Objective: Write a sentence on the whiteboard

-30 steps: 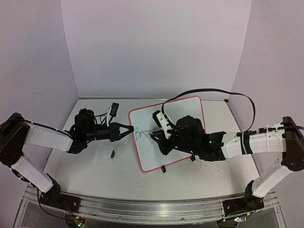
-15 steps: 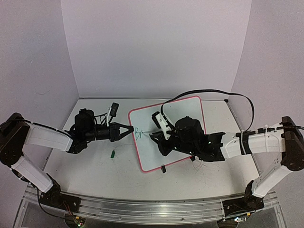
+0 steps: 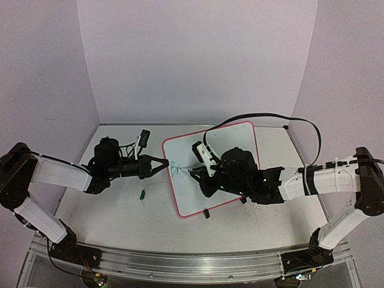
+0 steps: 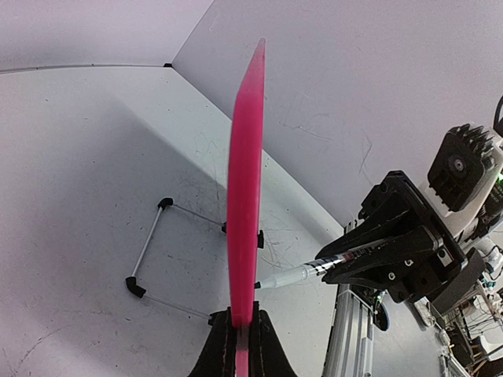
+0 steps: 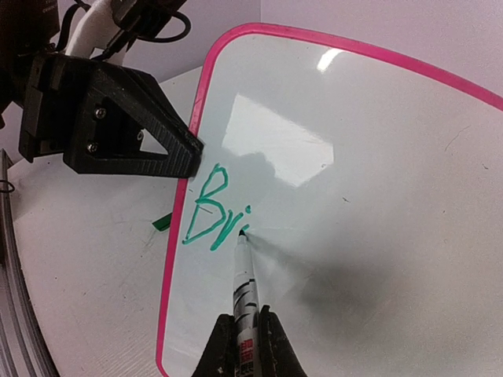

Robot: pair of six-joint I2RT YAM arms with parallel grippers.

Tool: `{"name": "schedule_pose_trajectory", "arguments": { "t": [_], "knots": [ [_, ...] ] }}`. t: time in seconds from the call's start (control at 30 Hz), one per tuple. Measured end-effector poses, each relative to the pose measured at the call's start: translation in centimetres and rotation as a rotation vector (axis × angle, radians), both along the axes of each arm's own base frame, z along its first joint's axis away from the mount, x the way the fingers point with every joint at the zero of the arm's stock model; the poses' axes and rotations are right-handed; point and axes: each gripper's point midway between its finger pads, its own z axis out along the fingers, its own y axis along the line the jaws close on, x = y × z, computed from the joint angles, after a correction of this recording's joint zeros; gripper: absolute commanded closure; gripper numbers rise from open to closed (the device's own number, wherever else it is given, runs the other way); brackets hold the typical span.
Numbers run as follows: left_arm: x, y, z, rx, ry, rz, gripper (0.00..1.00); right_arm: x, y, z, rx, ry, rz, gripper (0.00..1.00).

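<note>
The whiteboard (image 3: 180, 150) is white with a pink frame and stands tilted at the table's centre. My left gripper (image 3: 164, 164) is shut on its left edge, which the left wrist view shows edge-on as a pink strip (image 4: 245, 181) between the jaws (image 4: 242, 345). My right gripper (image 3: 195, 173) is shut on a marker (image 5: 245, 290). The marker's tip touches the board at the "i" of the green letters "Bri" (image 5: 214, 208), the only part of the sentence on the board. The marker (image 4: 302, 275) meets the board's face from the right.
A green marker cap (image 3: 142, 194) lies on the table left of the board. A small black device (image 3: 143, 138) with wires sits on the left arm's wrist. A black cable (image 3: 270, 117) arcs over the right arm. The board's wire stand (image 4: 145, 259) rests behind it.
The right arm with the marker has shifted very slightly. The left arm and the board have stayed still.
</note>
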Motion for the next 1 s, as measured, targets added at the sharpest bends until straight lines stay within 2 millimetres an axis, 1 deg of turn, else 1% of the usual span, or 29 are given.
{"name": "schedule_pose_trajectory", "arguments": {
  "t": [0.63,1.0],
  "knots": [
    [0.0,0.0,0.0,0.001,0.000,0.000,1.00,-0.7,-0.1,-1.1,-0.004,0.043,0.014,1.00],
    [0.0,0.0,0.0,0.001,0.000,0.000,1.00,-0.8,-0.1,-1.2,-0.007,0.046,0.017,1.00]
  ]
}}
